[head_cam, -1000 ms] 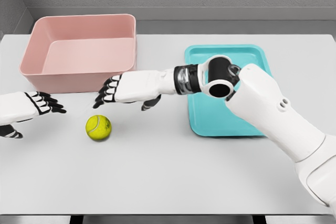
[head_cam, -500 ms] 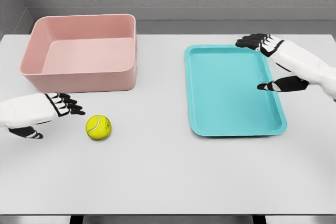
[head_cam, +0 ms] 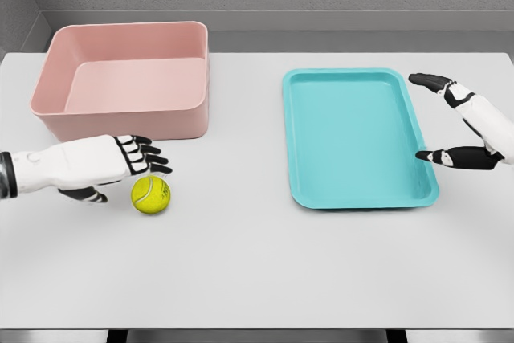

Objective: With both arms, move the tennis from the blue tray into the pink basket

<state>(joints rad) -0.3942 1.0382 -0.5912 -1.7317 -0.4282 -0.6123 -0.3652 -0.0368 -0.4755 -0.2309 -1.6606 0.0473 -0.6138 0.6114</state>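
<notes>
A table (head_cam: pixel 257 271) carries everything. The basket (head_cam: pixel 124 78) is set at the far left, the tray (head_cam: pixel 357 138) to the right of the middle — the two well apart. The tennis ball (head_cam: pixel 150 194) is placed on the table just near of the basket's front wall, outside both containers. The left hand (head_cam: pixel 96 165) is found just beside the ball on its left, fingertips above it; the right hand (head_cam: pixel 466 130) is held at the tray's right edge.

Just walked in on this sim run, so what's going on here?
The yellow-green tennis ball lies on the white table, outside the empty turquoise tray. The left hand hovers at it with open fingers, not grasping. The right hand is open by the tray's right edge. The pink plastic basket is empty.
</notes>
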